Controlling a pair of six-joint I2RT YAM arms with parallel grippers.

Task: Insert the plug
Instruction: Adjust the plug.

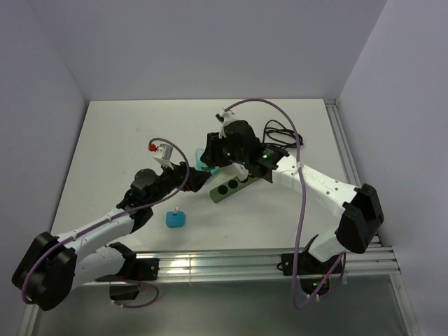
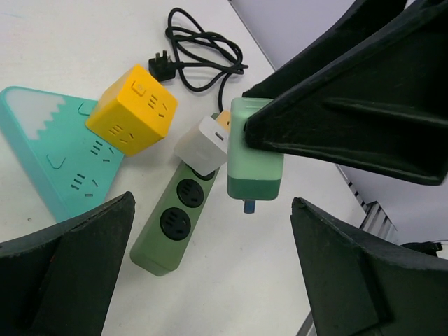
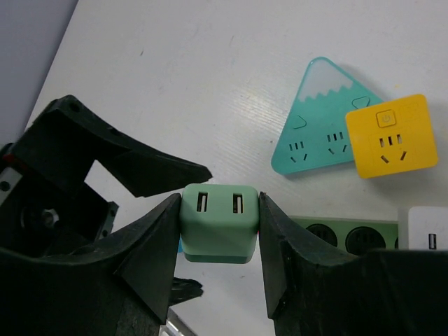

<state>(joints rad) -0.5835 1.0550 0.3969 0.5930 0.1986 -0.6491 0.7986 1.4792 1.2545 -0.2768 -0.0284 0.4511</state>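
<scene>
My right gripper [image 3: 219, 210] is shut on a pale green cube plug [image 3: 218, 222], its two slots facing the wrist camera. In the left wrist view the plug [image 2: 255, 164] hangs above the table with its prong pointing down, just right of the green power strip [image 2: 171, 224]. The strip [image 1: 231, 185] lies flat with two free round sockets and a white adapter [image 2: 201, 143] plugged in at its far end. My left gripper [image 2: 213, 231] stands wide open just short of the strip and plug, holding nothing.
A teal triangular socket block [image 2: 56, 154] and a yellow socket cube [image 2: 133, 108] sit left of the strip. A coiled black cable [image 2: 203, 56] lies behind them. A small blue plug [image 1: 175, 218] rests near the table's front edge, by the left arm.
</scene>
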